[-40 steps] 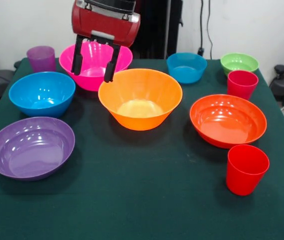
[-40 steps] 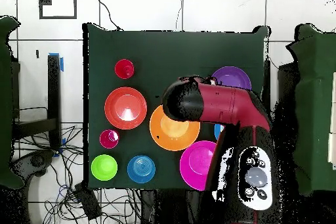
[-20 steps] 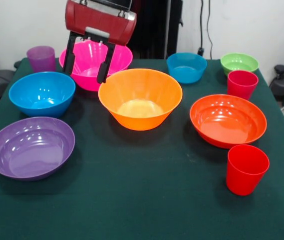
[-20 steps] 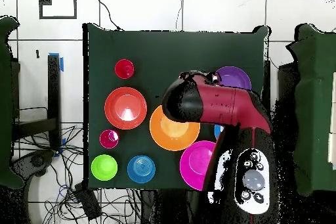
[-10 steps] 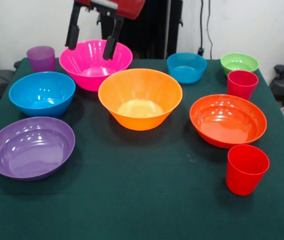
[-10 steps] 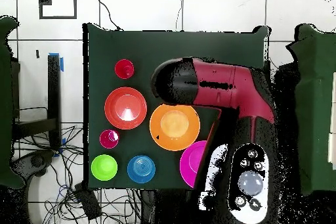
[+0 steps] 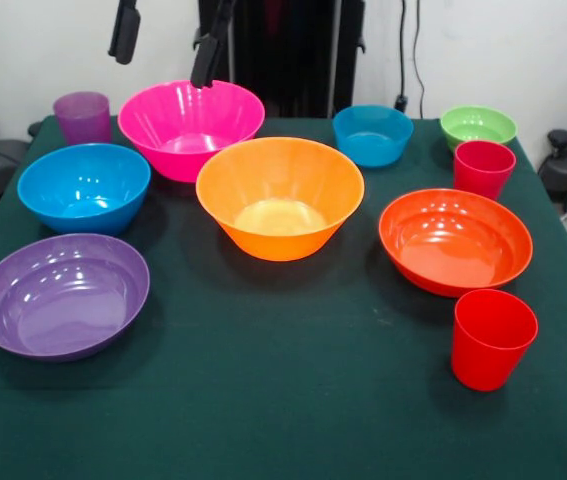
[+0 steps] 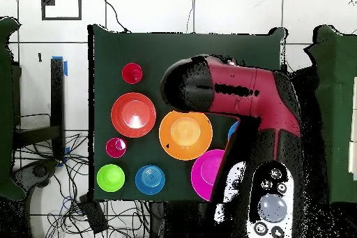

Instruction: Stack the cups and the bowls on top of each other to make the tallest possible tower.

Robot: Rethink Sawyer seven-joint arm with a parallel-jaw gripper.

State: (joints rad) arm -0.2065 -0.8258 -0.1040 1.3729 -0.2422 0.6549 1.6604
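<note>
My gripper (image 7: 161, 68) hangs open and empty high above the middle of the table, only its two black fingers showing at the top edge. The orange bowl (image 7: 279, 195) stands mid-table. The medium blue bowl (image 7: 83, 186) and purple bowl (image 7: 61, 293) are at the left, the red-orange bowl (image 7: 455, 240) at the right. A small blue bowl (image 7: 372, 134) and green bowl (image 7: 478, 125) sit at the back. The purple cup (image 7: 82, 116) and two red cups (image 7: 484, 167) (image 7: 493, 338) stand upright. Every piece stands alone; no tower shows.
The table (image 7: 293, 400) has a dark green cloth. In the overhead view the red arm (image 8: 233, 95) covers the purple bowl and most of the medium blue bowl; the orange bowl (image 8: 185, 135) and red-orange bowl (image 8: 133, 114) show beside it.
The gripper has risen from well above the table to the top of the front view, staying open and empty. No bowl or cup has moved.
</note>
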